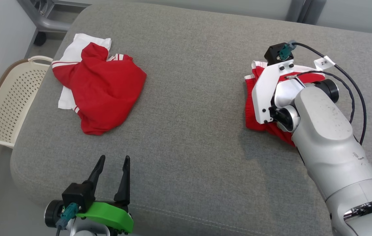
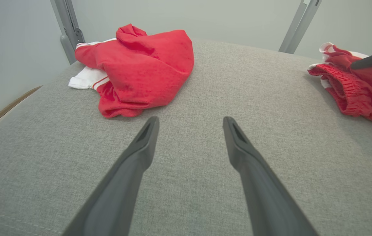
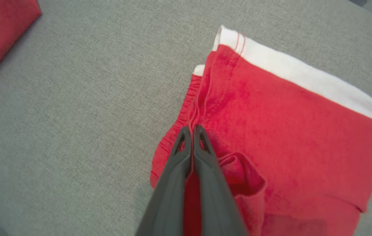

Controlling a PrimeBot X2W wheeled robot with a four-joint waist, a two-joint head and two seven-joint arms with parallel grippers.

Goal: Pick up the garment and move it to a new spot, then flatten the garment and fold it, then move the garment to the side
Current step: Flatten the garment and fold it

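Red folded shorts (image 3: 287, 131) lie at the right of the grey cushion (image 1: 189, 147). Nearest, the left gripper (image 1: 114, 159) stands spread above bare cushion. Farther off, the right gripper (image 3: 192, 128) is pressed together, pinching a ridge of the shorts. A crumpled red garment (image 1: 104, 91) lies farthest left.

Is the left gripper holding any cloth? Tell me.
No, the left gripper stands open over bare grey cushion, apart from the crumpled red garment.
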